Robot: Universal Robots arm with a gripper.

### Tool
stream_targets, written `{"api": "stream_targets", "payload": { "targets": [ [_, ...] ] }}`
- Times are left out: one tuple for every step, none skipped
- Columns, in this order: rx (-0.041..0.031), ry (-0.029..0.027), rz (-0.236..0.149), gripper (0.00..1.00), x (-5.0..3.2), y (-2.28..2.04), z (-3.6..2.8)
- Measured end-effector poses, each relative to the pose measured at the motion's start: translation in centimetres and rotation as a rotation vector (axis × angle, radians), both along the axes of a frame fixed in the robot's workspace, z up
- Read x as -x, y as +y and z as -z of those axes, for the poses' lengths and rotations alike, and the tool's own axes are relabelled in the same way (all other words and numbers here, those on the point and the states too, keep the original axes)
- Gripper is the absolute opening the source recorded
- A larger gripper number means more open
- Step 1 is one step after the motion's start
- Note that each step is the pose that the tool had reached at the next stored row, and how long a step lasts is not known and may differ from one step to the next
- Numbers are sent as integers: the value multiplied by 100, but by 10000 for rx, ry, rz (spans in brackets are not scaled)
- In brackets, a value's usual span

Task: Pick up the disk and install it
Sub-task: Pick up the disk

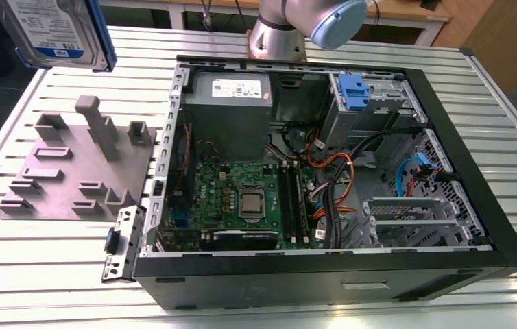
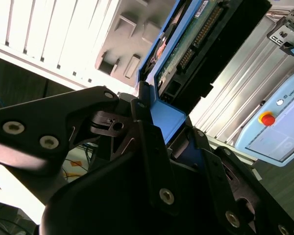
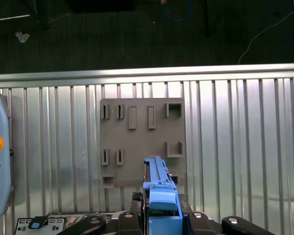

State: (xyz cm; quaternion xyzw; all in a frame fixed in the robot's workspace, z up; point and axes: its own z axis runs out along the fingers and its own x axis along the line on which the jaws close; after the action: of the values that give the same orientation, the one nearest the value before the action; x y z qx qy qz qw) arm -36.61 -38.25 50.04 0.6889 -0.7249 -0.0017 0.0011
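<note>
The tool [image 2: 159, 110] is clenched on the disk [image 1: 57, 31], its black fingers [image 2: 147, 142] pressed against the blue rail at one end. In the exterior view the disk hangs in the air at the far left, label showing, above the slatted worktop [image 1: 48, 274] and well clear of the grey fixture plate [image 1: 75, 171]. In the first wrist view the disk [image 3: 159, 181] is seen edge-on over that plate [image 3: 142, 127]. The open computer case [image 1: 332, 277] lies to the exterior view's right of the plate, its power-supply box [image 1: 231, 103] and motherboard [image 1: 240, 199] exposed.
</note>
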Motion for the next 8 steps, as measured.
{"api": "stream_targets", "payload": {
  "targets": [
    [0,0,0,36,0,-10,0],
    [0,-1,0,36,0,-20,0],
    [0,0,0,36,0,-32,0],
    [0,0,0,36,0,-44,0],
    [0,0,0,36,0,-56,0],
    [0,-1,0,36,0,-62,1],
    [-1,-2,0,36,-1,-64,1],
    [0,-1,1,36,-6,-64,1]
  ]
}}
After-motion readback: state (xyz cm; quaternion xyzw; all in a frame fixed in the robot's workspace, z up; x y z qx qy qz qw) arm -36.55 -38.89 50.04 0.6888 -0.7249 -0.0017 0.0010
